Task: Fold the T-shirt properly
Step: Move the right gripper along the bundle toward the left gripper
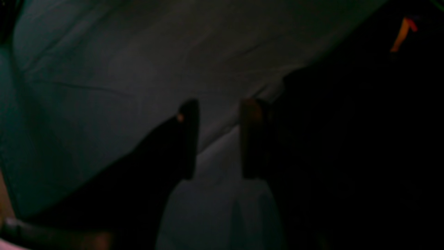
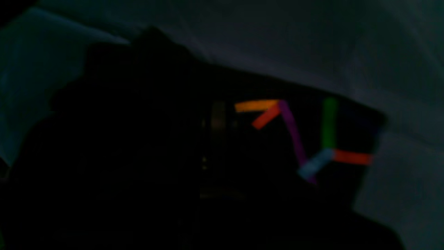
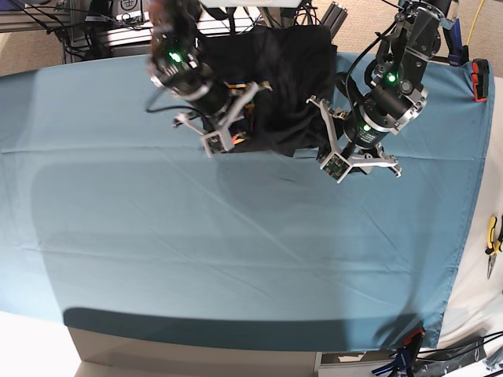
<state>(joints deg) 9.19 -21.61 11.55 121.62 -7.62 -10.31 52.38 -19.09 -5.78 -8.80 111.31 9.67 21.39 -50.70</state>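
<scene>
Tabletop: teal cloth (image 3: 236,259) covered nearly the whole tabletop, lightly creased, with clamps at its right edge and lower right corner.
T-shirt: black T-shirt (image 3: 287,75) lay bunched at the far middle of the tabletop, between the two arms; the right wrist view showed coloured line print (image 2: 295,135) on a fold of it, facing up.
Right arm: reached in from the far left side of the base view, wrist angled down toward the shirt's left edge.
Right pincer: right pincer (image 3: 236,110) was in the air over the shirt's left part with its jaws closed; its own view was too dark to tell whether cloth was caught between them.
Left arm: came down from the far right side of the base view, bent toward the shirt's right edge.
Left pincer: left pincer (image 1: 220,139) stood partly apart, teal cloth showing in the gap, dark shirt fabric beside one finger; a grip could not be told.
Pliers: yellow-handled pliers (image 3: 493,243) lay off the cloth at the right.
</scene>
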